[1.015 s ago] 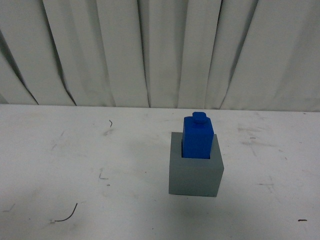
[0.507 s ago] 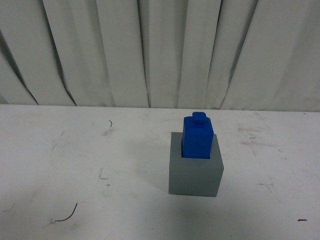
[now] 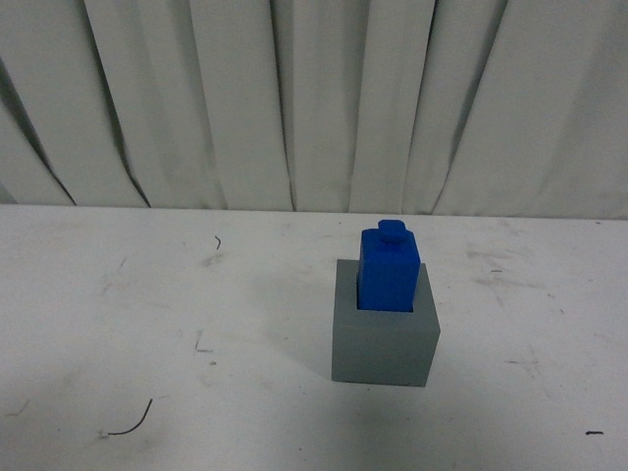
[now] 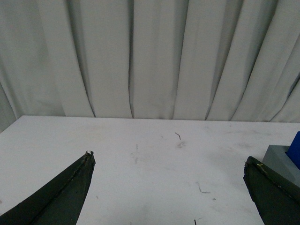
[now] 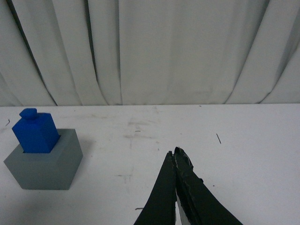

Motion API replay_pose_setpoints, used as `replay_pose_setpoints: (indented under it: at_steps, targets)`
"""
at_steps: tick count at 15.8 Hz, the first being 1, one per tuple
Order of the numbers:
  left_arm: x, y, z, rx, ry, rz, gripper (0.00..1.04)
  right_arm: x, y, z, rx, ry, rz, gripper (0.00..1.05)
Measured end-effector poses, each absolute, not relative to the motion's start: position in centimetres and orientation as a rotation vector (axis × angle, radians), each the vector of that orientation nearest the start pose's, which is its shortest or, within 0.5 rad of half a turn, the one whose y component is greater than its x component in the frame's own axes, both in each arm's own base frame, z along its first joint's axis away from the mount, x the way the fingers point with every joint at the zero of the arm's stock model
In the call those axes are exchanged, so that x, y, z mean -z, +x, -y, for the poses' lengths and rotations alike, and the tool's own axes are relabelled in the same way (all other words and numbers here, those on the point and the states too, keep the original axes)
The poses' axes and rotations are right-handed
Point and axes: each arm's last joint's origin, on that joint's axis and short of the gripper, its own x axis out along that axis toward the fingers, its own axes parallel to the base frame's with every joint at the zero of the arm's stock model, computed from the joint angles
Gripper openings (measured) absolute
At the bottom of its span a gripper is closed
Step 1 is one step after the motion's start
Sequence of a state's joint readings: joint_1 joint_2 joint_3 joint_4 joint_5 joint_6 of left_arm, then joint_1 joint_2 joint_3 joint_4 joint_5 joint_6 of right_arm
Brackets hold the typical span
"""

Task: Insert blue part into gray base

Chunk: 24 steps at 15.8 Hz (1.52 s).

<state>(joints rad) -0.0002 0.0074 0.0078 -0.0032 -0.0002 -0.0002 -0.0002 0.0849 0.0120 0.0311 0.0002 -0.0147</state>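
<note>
The blue part (image 3: 389, 267) stands upright in the recess of the gray base (image 3: 383, 343) on the white table, stud knob on top. Both also show in the right wrist view, the blue part (image 5: 34, 132) in the gray base (image 5: 44, 161). In the left wrist view only a corner of the gray base (image 4: 281, 157) and a sliver of the blue part (image 4: 296, 149) show. My left gripper (image 4: 168, 161) is open and empty over bare table. My right gripper (image 5: 174, 152) is shut and empty, well apart from the base. Neither gripper shows in the front view.
The white table (image 3: 147, 324) carries scuff marks and a short dark thread (image 3: 130, 422) near its front left. A white pleated curtain (image 3: 314, 98) hangs behind the table.
</note>
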Motion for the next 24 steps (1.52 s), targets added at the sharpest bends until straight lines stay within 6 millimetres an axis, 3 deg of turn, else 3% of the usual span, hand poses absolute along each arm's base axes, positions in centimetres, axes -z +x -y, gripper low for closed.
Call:
replay_pose_setpoints:
  at_steps: [5,7,10,15,24]
  targets:
    - [-16.52,9.77,0.00,0.000,0.000,-0.003,0.98,-16.68,9.72,0.00,0.000,-0.015,0.004,0.05]
    - [-16.53,9.77,0.00,0.000,0.000,-0.002,0.98,-16.68,9.72,0.00,0.000,-0.014,0.004,0.26]
    - [-16.53,9.77,0.00,0.000,0.000,-0.003,0.98,-16.68,9.72,0.00,0.000,-0.014,0.004,0.41]
    - [-16.53,9.77,0.00,0.000,0.000,-0.002,0.98,-16.68,9.72,0.00,0.000,-0.014,0.004,1.00]
    - [-16.53,9.77,0.00,0.000,0.000,-0.002,0.98,-16.68,9.72,0.00,0.000,-0.011,0.004,0.98]
